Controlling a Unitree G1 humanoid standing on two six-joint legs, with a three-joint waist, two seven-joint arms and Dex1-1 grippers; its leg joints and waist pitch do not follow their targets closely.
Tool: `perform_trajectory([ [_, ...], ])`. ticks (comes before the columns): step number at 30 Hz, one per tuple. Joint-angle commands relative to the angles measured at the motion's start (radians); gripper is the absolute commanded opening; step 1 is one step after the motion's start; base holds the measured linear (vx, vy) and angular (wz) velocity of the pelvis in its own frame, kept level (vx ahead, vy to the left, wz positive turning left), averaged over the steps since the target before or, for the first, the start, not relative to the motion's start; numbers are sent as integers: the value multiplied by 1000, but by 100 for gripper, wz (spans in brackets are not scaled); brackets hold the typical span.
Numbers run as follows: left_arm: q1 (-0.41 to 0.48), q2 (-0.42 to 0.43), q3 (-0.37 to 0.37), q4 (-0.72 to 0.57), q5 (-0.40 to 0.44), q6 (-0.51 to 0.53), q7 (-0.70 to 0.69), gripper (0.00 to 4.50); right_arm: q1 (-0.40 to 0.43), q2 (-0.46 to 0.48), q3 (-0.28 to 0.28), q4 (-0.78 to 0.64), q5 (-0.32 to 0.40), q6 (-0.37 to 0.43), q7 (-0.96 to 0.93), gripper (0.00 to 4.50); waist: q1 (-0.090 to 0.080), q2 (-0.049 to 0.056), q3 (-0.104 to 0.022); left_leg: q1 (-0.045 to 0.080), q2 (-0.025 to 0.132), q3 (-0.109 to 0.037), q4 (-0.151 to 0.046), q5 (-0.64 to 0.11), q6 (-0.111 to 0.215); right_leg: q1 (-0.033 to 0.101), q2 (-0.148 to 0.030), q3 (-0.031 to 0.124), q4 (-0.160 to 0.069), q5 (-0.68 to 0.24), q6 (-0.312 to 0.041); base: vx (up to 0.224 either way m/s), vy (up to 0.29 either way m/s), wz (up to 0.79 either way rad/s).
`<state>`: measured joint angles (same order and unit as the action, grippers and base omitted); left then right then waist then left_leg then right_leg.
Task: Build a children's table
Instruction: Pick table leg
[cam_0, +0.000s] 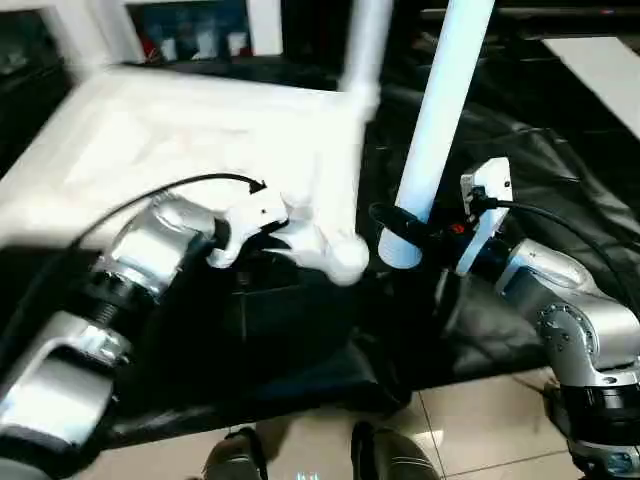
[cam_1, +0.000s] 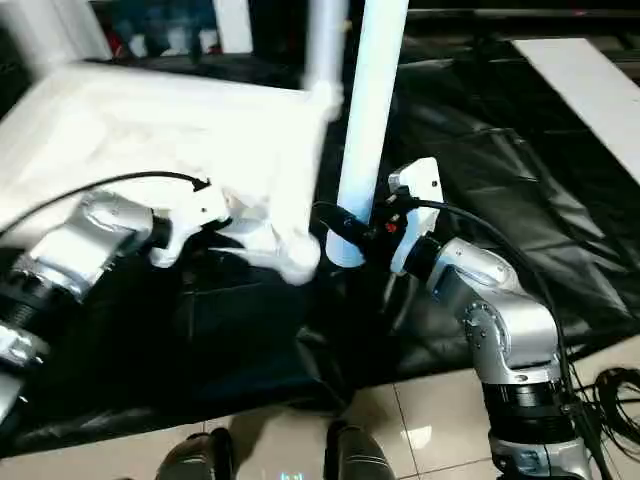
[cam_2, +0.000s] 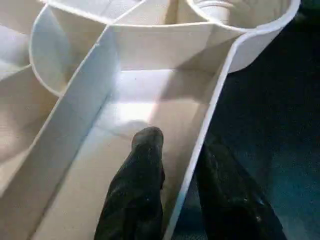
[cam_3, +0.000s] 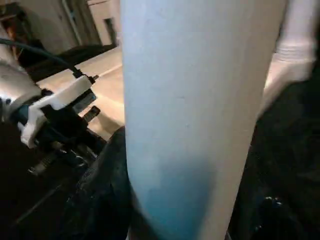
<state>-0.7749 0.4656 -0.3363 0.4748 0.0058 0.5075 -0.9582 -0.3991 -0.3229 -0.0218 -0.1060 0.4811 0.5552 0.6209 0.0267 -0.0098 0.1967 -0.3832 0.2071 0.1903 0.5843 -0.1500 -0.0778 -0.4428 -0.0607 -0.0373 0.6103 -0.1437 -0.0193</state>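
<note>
Tabletop: the white tabletop (cam_0: 170, 140) lies underside up on a black sheet (cam_1: 520, 180), ribs showing; its near corner socket (cam_0: 340, 255) points toward the robot.
Fitted legs: 2 legs stand in the far corner sockets.
Held leg: a 3rd white leg (cam_1: 368, 110) is nearly upright, leaning slightly, its lower end just beside the near corner socket and not yet in it.
Right gripper: the right gripper (cam_1: 350, 232) has its black fingers clamped around this leg close to its lower end.
Left gripper: the left gripper (cam_2: 180, 172) straddles the tabletop's outer rim wall (cam_2: 212, 107) near the empty socket, 1 finger (cam_2: 142, 170) inside the ribbed bay and 1 outside; the jaws stand narrowly apart on either side of the wall, and whether they pinch it cannot be told.
Step in hand, judged: seating leg 3 in the near corner socket.
Technique, judged: steady the rim with the left gripper, centre the leg end over the socket, straighten the leg, then press straight down.
Risk, judged: a tilted entry may jam the leg or shift the tabletop.
</note>
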Motion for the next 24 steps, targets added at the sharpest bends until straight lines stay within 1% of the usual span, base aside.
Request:
perform_trajectory([
  [1, 76, -16, 44, -8, -5, 78, 86, 79, -10, 6, 6, -10, 5, 6, -7, 188, 9, -11, -93, 1, -4, -13, -61, -202, 3, 71, -62, 34, -95, -508, -117, 0, 0, 0],
  [2, 77, -17, 45, -10, -5, 79, 87, 79, -10, 6, 7, -10, 4, 5, -7, 188, 7, -11, -94, 0, -3, -14, -61, -199, 5, 71, -62, 34, -94, -504, -114, 0, 0, 0],
  [3, 86, -21, 46, -23, -4, 82, 92, 79, -10, 8, 9, -9, 3, 5, -7, 188, 6, -11, -91, 4, -6, -14, -61, -201, 11, 65, -59, 33, -101, -520, -102, 0, 0, 0],
  [4, 103, -22, 41, -41, -1, 54, 93, 77, -10, 8, 14, -7, -1, 3, -4, 188, 6, -9, -91, 9, -6, -14, -60, -209, 18, 59, -58, 35, -105, -529, -98, 0, 0, 0],
  [5, 129, -18, 22, -77, 4, 22, 78, 76, -12, 7, 19, -2, -5, 0, -1, 188, 4, -15, -89, 7, -6, -14, -61, -210, 21, 59, -58, 35, -106, -532, -95, 0, 0, 0],
  [6, 155, -16, 7, -109, 6, -5, 67, 76, -15, 6, 23, 4, -9, -3, 3, 188, 4, -13, -88, 6, -4, -15, -64, -205, 23, 59, -57, 34, -105, -524, -92, 0, 0, 0],
  [7, 155, -16, 7, -109, 6, -5, 67, 76, -15, 6, 23, 4, -9, -3, 3, 188, 5, -11, -91, 9, -2, -16, -64, -205, 24, 57, -58, 35, -103, -514, -95, 0, 0, 0],
  [8, 174, -15, -5, -129, 12, -37, 62, 76, -19, 4, 26, 9, -12, -5, 7, 188, 3, -13, -90, 10, -2, -13, -64, -201, 30, 53, -54, 36, -103, -490, -101, 0, 0, 0],
  [9, 192, -9, -21, -150, 15, -86, 47, 76, -23, 1, 28, 15, -14, -7, 12, 188, 3, -11, -93, 9, -1, -13, -64, -186, 34, 56, -53, 37, -96, -443, -115, 0, 0, 0],
  [10, 192, -9, -21, -150, 15, -86, 47, 75, -23, 1, 28, 15, -14, -7, 12, 188, 6, -9, -96, 9, 2, -14, -64, -176, 37, 57, -55, 37, -92, -414, -123, 0, 0, 0],
  [11, 203, -8, -27, -165, 13, -103, 41, 75, -26, -1, 30, 18, -15, -8, 16, 188, 6, -9, -99, 6, 1, -12, -63, -152, 40, 60, -51, 38, -83, -343, -140, 0, 0, 0],
  [12, 206, -8, -29, -169, 13, -108, 39, 75, -27, -1, 30, 19, -16, -8, 17, 188, 7, -7, -100, 6, 1, -12, -62, -140, 45, 59, -50, 37, -78, -298, -157, 0, 0, 0],
  [13, 213, -12, -28, -183, 11, -109, 43, 75, -32, -5, 31, 23, -15, -9, 24, 188, 6, -12, -96, 7, 2, -9, -63, -145, 48, 56, -49, 38, -80, -293, -161, 0, 0, 0],
  [14, 216, -30, -11, -200, 2, -99, 65, 131, -40, -12, 35, 29, -17, -9, 37, 188, 6, -13, -92, 8, 2, -8, -64, -156, 51, 56, -51, 38, -81, -303, -167, 0, 0, 0],
  [15, 216, -30, -11, -200, 2, -99, 65, 131, -40, -12, 35, 29, -17, -9, 37, 188, 8, -11, -93, 7, 2, -9, -64, -158, 50, 59, -53, 39, -81, -310, -167, 0, 0, 0],
  [16, 211, -42, 6, -214, -14, -78, 69, 145, -48, -19, 39, 37, -19, -10, 51, 188, 8, -15, -91, 9, 2, -7, -64, -161, 52, 57, -53, 39, -82, -322, -164, 0, 0, 0],
  [17, 205, -45, 16, -222, -16, -88, 77, 145, -55, -27, 43, 44, -19, -11, 66, 188, 7, -18, -89, 8, 1, -7, -64, -162, 53, 56, -53, 38, -84, -333, -162, 0, 0, 0],
  [18, 201, -45, 23, -228, -18, -92, 79, 151, -59, -31, 46, 48, -19, -11, 75, 188, 9, -15, -89, 7, 2, -8, -65, -165, 52, 57, -55, 38, -86, -351, -155, 0, 0, 0],
  [19, 201, -45, 23, -228, -18, -93, 79, 151, -59, -31, 47, 49, -19, -11, 76, 188, 9, -13, -90, 10, 4, -8, -66, -163, 52, 55, -55, 38, -86, -343, -157, 0, 0, 0],
  [21, 197, -39, 26, -231, -18, -106, 74, 158, -61, -34, 49, 51, -17, -10, 84, 188, 9, -15, -89, 11, 5, -8, -66, -165, 55, 53, -54, 38, -86, -335, -160, 0, 0, 0],
  [22, 195, -31, 30, -237, -22, -113, 60, 158, -63, -35, 51, 52, -15, -9, 90, 188, 7, -18, -89, 7, 4, -9, -67, -157, 57, 56, -55, 37, -84, -321, -160, 0, 0, 0],
  [23, 193, -18, 31, -244, -28, -125, 34, 158, -65, -36, 53, 52, -13, -6, 95, 188, 7, -19, -88, 6, 4, -9, -67, -154, 58, 56, -55, 38, -84, -319, -159, 0, 0, 0],
  [24, 190, -5, 33, -246, -36, -146, 6, 158, -65, -37, 55, 52, -11, -4, 100, 188, 7, -17, -88, 6, 4, -9, -68, -152, 59, 56, -57, 38, -84, -321, -157, 0, 0, 0],
])
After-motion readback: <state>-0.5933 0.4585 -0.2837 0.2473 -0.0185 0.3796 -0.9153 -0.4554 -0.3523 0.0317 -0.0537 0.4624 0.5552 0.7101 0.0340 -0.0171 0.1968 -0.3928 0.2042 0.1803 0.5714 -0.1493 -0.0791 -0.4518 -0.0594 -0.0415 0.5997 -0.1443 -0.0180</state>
